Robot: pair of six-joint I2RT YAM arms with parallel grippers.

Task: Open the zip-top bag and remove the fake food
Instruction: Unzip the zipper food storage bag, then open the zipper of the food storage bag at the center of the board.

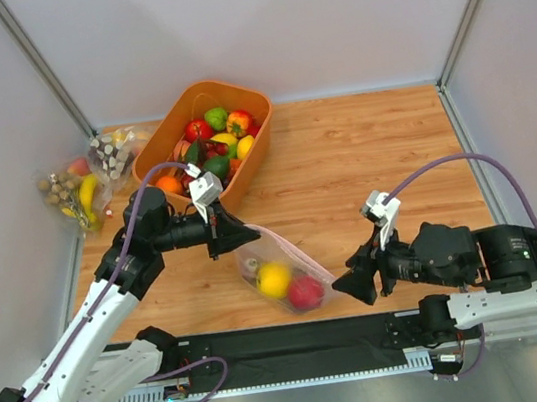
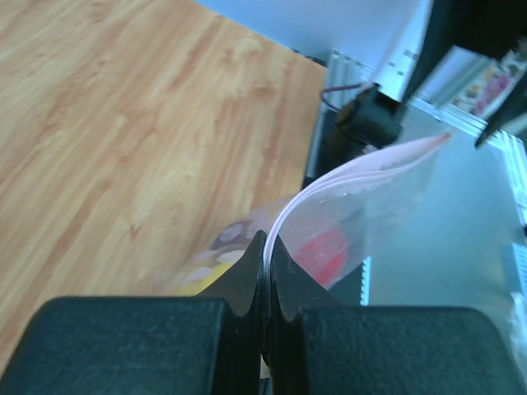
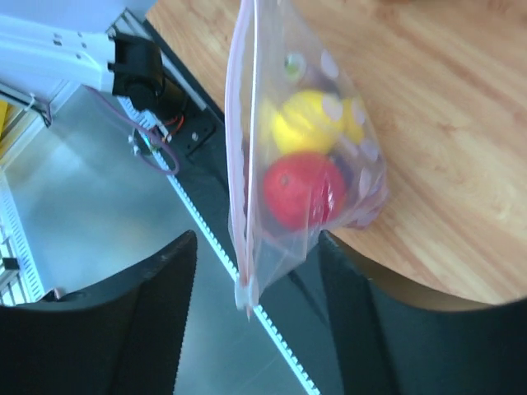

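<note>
The zip-top bag (image 1: 281, 268) hangs in the air near the table's front edge, with a yellow fruit (image 1: 273, 280) and a red apple (image 1: 306, 292) inside. My left gripper (image 1: 252, 236) is shut on the bag's zip strip at its left end; in the left wrist view the fingers (image 2: 268, 245) pinch the strip's edge. My right gripper (image 1: 350, 286) is open at the bag's right end. In the right wrist view the bag (image 3: 306, 140) hangs between the spread fingers (image 3: 257, 322), with its small white slider (image 3: 245, 292), apple (image 3: 303, 189) and yellow fruit (image 3: 307, 122). The zip looks closed.
An orange basket (image 1: 165, 133) full of fake produce stands at the back left. Two clear bags, one with a banana and nuts (image 1: 77, 192) and one with small brown pieces (image 1: 115, 148), lie at the left wall. A black rail (image 1: 299, 340) runs along the table's front edge.
</note>
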